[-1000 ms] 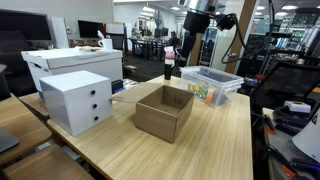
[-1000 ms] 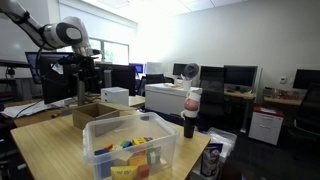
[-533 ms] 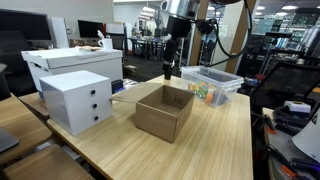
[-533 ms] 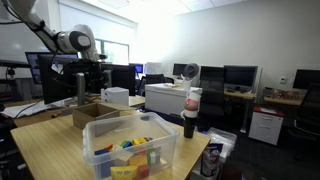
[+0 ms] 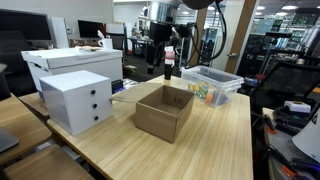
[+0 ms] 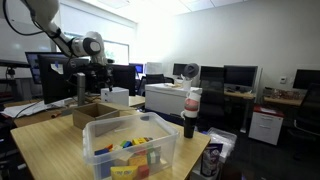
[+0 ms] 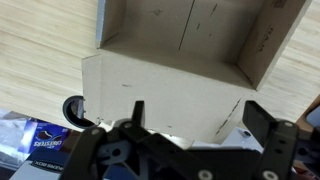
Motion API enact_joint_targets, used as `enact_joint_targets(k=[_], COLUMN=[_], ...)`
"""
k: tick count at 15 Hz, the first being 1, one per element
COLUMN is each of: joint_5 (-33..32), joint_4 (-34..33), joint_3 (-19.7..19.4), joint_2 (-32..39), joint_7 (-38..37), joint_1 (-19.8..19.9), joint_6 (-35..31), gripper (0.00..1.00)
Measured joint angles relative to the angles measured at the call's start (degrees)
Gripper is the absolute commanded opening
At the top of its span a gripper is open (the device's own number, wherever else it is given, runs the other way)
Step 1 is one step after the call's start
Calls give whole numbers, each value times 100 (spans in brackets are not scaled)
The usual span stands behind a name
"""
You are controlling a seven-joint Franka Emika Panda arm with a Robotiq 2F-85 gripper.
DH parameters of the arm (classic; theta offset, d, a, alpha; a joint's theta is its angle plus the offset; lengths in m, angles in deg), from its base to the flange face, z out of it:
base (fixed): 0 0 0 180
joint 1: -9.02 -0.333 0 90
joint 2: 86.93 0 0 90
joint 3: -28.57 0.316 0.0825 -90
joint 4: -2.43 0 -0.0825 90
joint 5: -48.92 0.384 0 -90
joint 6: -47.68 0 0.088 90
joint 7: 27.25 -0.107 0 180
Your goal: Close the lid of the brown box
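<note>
The brown box (image 5: pixel 163 112) stands open in the middle of the wooden table; it also shows in an exterior view (image 6: pixel 92 114) and at the top of the wrist view (image 7: pixel 190 35). Its lid (image 7: pixel 160 85) lies folded out flat from the box's edge, directly under my gripper; in an exterior view it is a thin flap (image 5: pixel 127 95) behind the box. My gripper (image 7: pixel 200 118) hangs above the lid, open and empty, fingers pointing down. It shows above the box's far side in both exterior views (image 5: pixel 156 66) (image 6: pixel 104 88).
A white drawer unit (image 5: pixel 78 100) stands beside the box, with a larger white box (image 5: pixel 70 62) behind it. A clear plastic bin (image 5: pixel 211 85) of colourful items sits on the box's other side. A dark bottle (image 5: pixel 169 67) stands behind the box.
The arm has swung sideways from over the box to above the folded-out lid behind the box. The gripper stays open. The box and lid have not moved.
</note>
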Motion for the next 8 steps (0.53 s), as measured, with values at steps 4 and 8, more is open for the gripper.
enact_joint_targets(k=[4,8], joint_5=[0,0], joint_4=[-584,-1113], joint_3=[-9,-20], joint_2=[493,938], joint_7=[30,171], joint_1=[-2,-5], joint_6=[100,131], gripper=[100,100])
